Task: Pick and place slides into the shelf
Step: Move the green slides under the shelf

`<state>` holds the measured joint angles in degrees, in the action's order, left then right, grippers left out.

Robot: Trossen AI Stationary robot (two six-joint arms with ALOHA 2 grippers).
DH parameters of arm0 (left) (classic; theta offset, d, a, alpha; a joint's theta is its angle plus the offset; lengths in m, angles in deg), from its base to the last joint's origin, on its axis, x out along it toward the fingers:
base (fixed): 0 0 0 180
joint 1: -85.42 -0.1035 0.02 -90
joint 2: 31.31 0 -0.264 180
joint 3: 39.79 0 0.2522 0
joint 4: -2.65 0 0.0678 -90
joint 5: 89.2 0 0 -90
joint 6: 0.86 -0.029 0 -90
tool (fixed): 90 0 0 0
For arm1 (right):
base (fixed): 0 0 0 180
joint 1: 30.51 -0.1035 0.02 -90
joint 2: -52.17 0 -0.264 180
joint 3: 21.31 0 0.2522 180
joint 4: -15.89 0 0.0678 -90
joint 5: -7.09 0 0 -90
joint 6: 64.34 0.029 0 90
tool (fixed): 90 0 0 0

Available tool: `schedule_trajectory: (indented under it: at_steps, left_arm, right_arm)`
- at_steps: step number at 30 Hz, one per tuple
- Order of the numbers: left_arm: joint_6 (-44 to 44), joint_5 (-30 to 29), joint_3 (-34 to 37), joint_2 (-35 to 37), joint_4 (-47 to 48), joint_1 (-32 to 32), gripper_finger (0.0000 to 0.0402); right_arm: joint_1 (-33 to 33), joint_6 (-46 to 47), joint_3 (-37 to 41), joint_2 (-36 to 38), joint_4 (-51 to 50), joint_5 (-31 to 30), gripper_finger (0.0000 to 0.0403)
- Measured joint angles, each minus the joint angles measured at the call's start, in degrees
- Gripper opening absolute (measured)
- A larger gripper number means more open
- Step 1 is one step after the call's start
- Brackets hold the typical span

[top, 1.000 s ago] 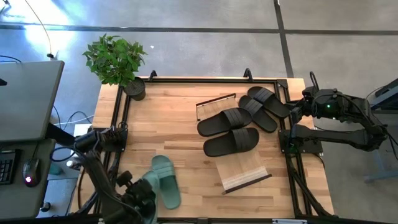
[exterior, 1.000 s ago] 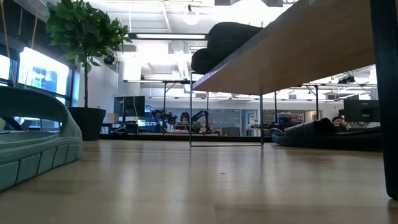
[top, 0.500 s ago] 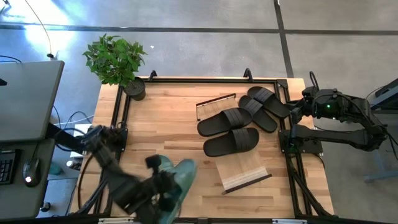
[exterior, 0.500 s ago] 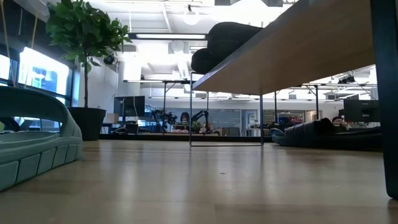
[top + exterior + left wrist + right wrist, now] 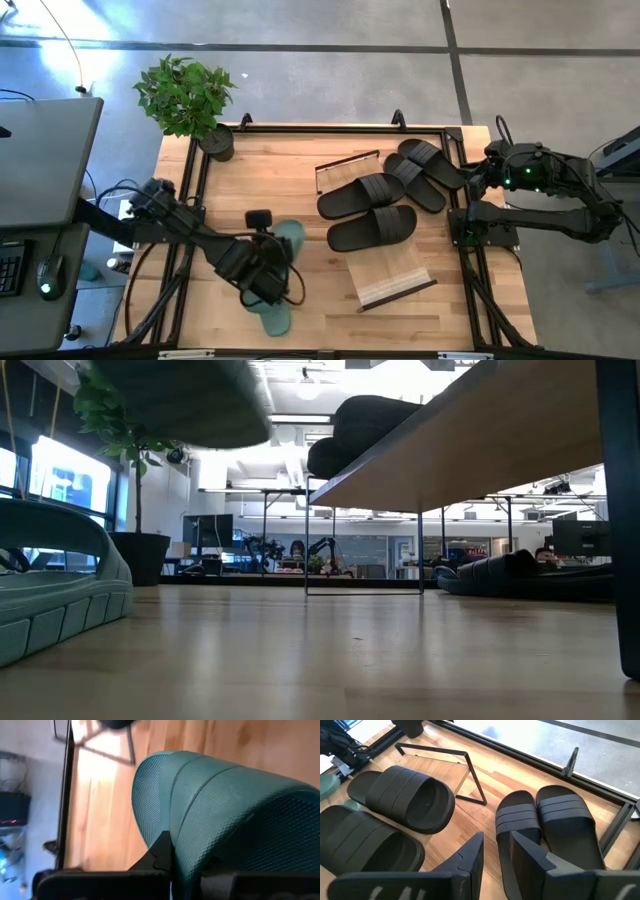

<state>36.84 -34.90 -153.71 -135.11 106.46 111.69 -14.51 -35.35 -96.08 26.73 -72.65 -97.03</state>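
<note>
My left gripper (image 5: 268, 265) is shut on a sage-green slide (image 5: 289, 240), which it carries over the table's near left part. From the low view this slide is a blurred shape (image 5: 180, 400) high above the wood. The other green slide (image 5: 276, 320) lies on its sole near the front edge, partly under the arm. Two black slides (image 5: 362, 195) (image 5: 372, 228) lie on the shelf's level plank (image 5: 395, 272). Another black pair (image 5: 425, 170) lies on the table at the far right. My right gripper (image 5: 496, 842) waits open above that pair, at the right edge. My left gripper holds the green slide at its wide strap (image 5: 200, 835), slanting down from the table's near left. One finger (image 5: 161, 852) shows at the strap's edge, against the footbed; the other is partly hidden by the strap. The slide is lifted clear and reaches out beyond the fingers toward the far edge.
A potted plant (image 5: 185, 95) stands at the far left corner. A black metal frame (image 5: 320, 128) runs around the table's edges. Bare wood (image 5: 270, 180) lies between the plant and the shelf.
My left gripper has swung from the near left corner up and toward the table's right and far side, rolling its wrist. It carries one green slide, now lifted clear. The other green slide has stayed by the front edge.
</note>
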Motion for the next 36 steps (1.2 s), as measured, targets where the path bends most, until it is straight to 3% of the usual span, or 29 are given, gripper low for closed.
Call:
schedule_trajectory:
  at_steps: [3, 9, 15, 22, 36]
  left_arm:
    - [-2.4, 0.5, 5.3, 1.2, -1.0, -2.1, 0.0000]
    - [-20.2, 2.9, 12.5, 1.4, -14.6, -8.5, 0.0000]
    - [-31.8, 1.9, 19.8, 1.8, -18.7, -15.1, 0.0000]
    - [-46.0, 2.6, 26.2, 3.9, -38.7, -19.0, 0.0000]
    - [-50.1, 6.4, 42.7, 13.3, -66.0, -22.1, 0.0000]
  right_arm:
    - [0.0, -0.9, 0.0, 0.0, 0.1, -0.8, 0.0087]
    - [0.0, -1.0, 0.0, 0.0, 1.5, -1.5, 0.0087]
    - [0.0, -1.0, 0.0, 0.0, 2.2, -1.5, 0.0087]
    - [0.0, -1.0, 0.0, 0.0, 2.2, -2.0, 0.0087]
    - [0.0, -0.5, 0.0, 0.0, 2.7, -2.0, 0.0087]
